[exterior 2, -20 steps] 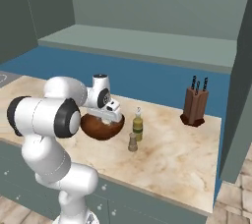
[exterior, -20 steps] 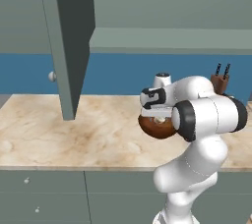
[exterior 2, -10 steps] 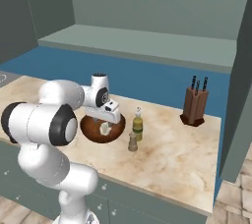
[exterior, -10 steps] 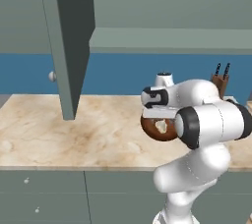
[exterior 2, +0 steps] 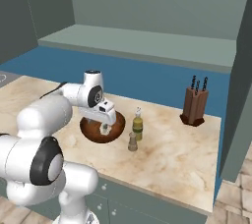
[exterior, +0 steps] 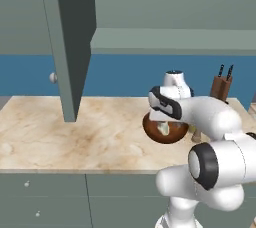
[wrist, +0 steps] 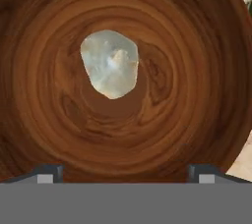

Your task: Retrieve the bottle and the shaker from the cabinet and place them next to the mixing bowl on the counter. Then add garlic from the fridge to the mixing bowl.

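White glossy arm (exterior: pixel 210 117), rounded segments, dark round joint caps; gripper (wrist: pixel 126 171) fingertips small, dark grey.

Dark wood on the mixing bowl (wrist: pixel 59 120), rings of grain swirling round its smooth inside. In it the garlic (wrist: pixel 110 63), pale and mottled, papery-looking skin. The bench (exterior: pixel 75 137) is beige marble-patterned stone with brownish veins, flat and polished. Bottle (exterior 2: pixel 138 126) looks glassy yellow-green with a matt dark label; the shaker (exterior 2: pixel 132 142) is dull tan. Knife block (exterior 2: pixel 194 106) is brown wood. Cabinet (exterior: pixel 67 42) is matt grey-green, painted smooth.
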Motion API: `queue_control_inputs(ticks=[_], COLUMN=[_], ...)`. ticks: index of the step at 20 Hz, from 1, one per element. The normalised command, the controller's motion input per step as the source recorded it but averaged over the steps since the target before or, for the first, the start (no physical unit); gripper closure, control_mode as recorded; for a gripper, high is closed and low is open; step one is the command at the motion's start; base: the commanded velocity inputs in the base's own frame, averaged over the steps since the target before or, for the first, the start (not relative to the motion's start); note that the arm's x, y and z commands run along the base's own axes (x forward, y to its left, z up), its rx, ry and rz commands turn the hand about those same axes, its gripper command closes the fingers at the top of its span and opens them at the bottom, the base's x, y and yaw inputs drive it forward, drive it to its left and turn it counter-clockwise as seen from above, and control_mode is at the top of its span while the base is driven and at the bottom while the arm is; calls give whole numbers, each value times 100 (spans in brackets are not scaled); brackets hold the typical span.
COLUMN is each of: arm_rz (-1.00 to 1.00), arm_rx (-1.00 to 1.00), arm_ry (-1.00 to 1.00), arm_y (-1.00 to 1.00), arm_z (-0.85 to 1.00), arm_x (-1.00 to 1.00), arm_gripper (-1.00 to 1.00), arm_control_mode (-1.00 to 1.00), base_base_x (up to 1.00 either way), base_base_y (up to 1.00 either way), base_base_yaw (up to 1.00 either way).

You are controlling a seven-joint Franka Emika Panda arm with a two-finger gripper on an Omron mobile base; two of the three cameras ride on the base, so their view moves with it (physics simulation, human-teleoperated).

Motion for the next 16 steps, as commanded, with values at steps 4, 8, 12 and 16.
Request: queue_control_inputs(ticks=[4,8,12,16], arm_rz=[0,0,0,0], arm_rx=[0,0,0,0], arm_ry=[-13,-21,-8,0], arm_y=[9,9,2,1], arm_z=[56,1,66,57], arm_x=[-50,-46,-23,-28], arm_gripper=[-100,-100,-100,-100], arm_control_mode=[-100,-100,-100,-100], base_base_x=[0,0,0,0], base_base_y=[0,0,0,0], base_base_yaw=[0,0,0,0])
